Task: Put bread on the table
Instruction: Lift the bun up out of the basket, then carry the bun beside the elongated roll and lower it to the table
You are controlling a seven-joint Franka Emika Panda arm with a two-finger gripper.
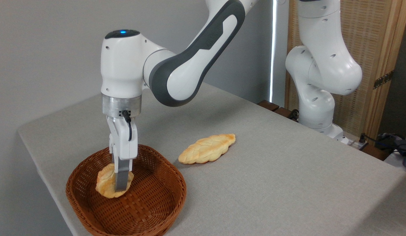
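Near the tabletop's front left corner you have the basket [150, 203], a brown woven wicker one, standing on the grey cloth of the table [288, 183]. Inside it, toward its left wall, you can see the bread [104, 183], a small lumpy golden bun with a browned top, tilted up rather than lying flat. Your gripper [122, 187] points straight down into the basket from the white arm [176, 65], and the one grey finger [123, 178] you can see lies across the front of the bun, touching it. The second finger is hidden behind the bread and the first finger, so you cannot tell whether the hand is pinching the bun or merely standing against it. You also cannot tell whether the bun rests on the basket floor or hangs just above it. Just beside the basket's right rim, nearer the middle of the tabletop, a longer braided loaf [207, 149] lies flat on the cloth, apart from the basket. At the tabletop's far right edge stands the arm's white base [316, 108], with a wooden screen [370, 65] behind it.
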